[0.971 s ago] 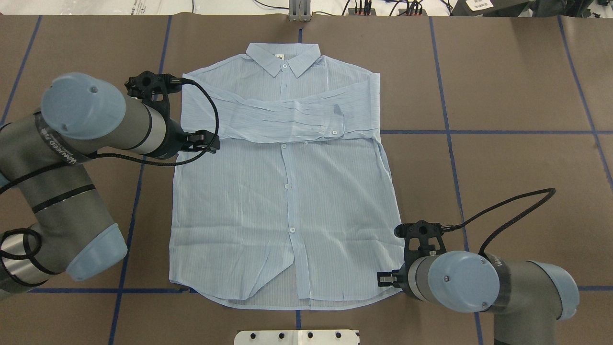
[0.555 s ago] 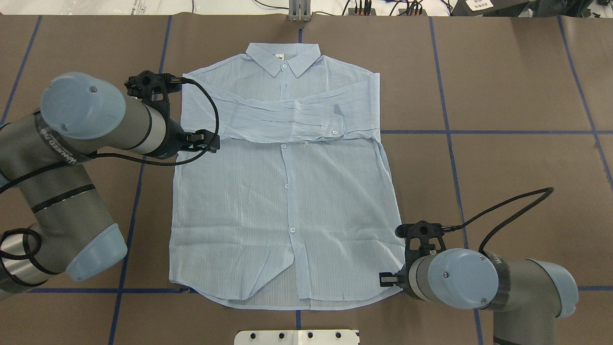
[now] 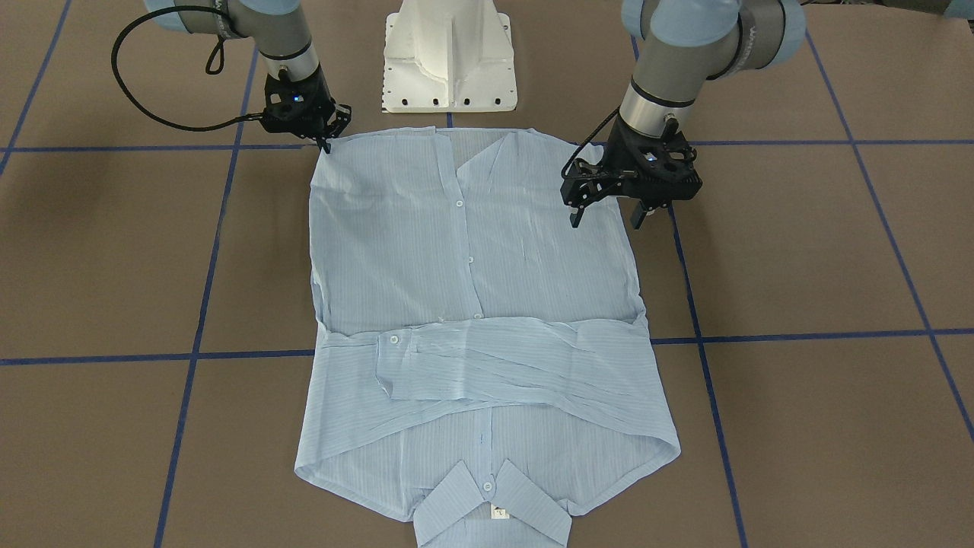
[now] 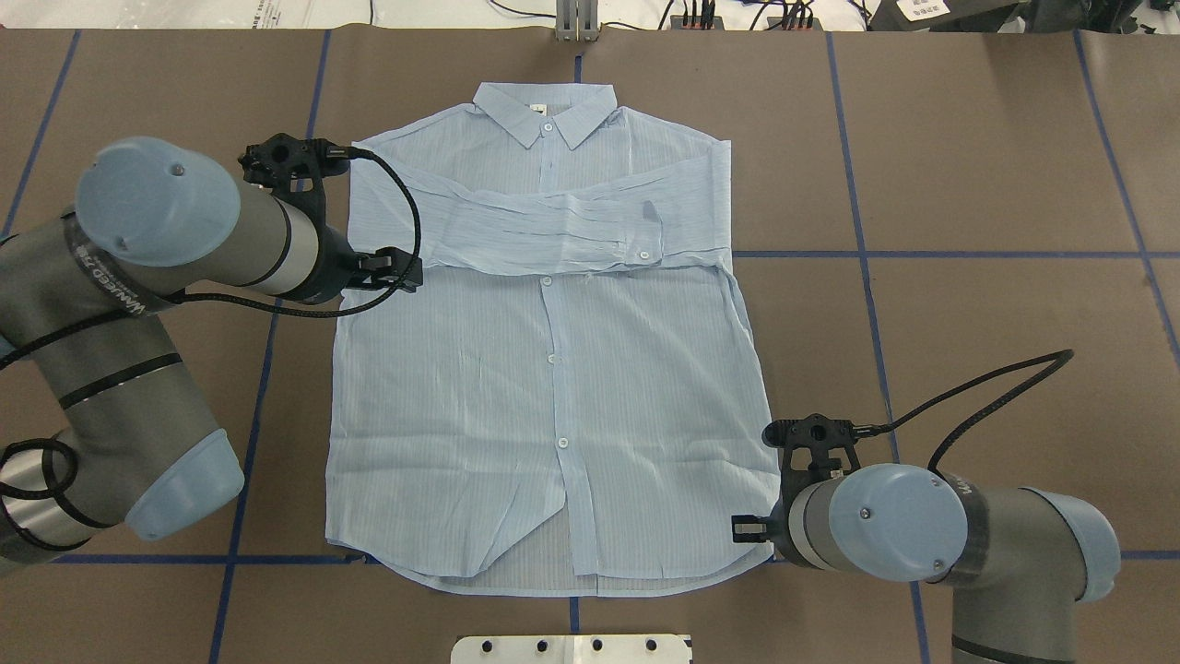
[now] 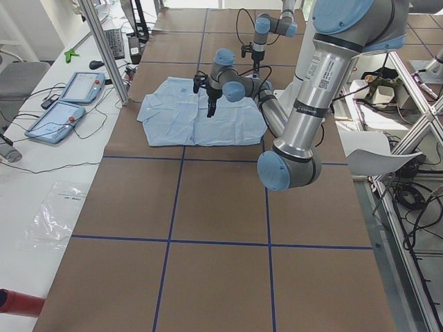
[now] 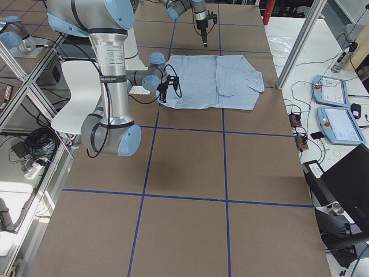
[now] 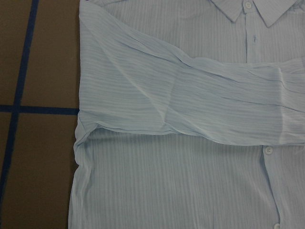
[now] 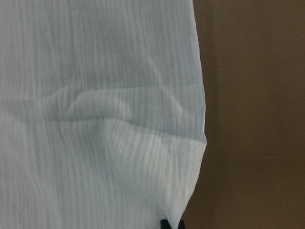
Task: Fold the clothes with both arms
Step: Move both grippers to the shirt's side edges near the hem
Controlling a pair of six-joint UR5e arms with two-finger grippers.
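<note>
The light-blue striped shirt (image 4: pixel 553 387) lies flat and face up on the brown table, collar (image 3: pixel 491 506) at the far side from my base, both sleeves folded across the chest. My left gripper (image 3: pixel 606 219) is open and hovers over the shirt's side edge below the sleeve fold; its wrist view shows the folded sleeve (image 7: pixel 190 114). My right gripper (image 3: pixel 326 144) is down at the shirt's hem corner. Its fingertips (image 8: pixel 165 224) are together at that corner of the cloth (image 8: pixel 95 119), which is wrinkled there. In the overhead view both grippers are mostly hidden under their wrists.
The white pedestal base (image 3: pixel 450 57) stands at the table's near edge by the hem. Blue tape lines (image 4: pixel 922 254) cross the brown table (image 4: pixel 968 166). Two teach pendants (image 5: pixel 59 117) lie on a white side table beyond the collar.
My right arm has shifted slightly at the hem corner, its wrist moving a little toward the collar side. The left arm and the shirt have barely moved.
</note>
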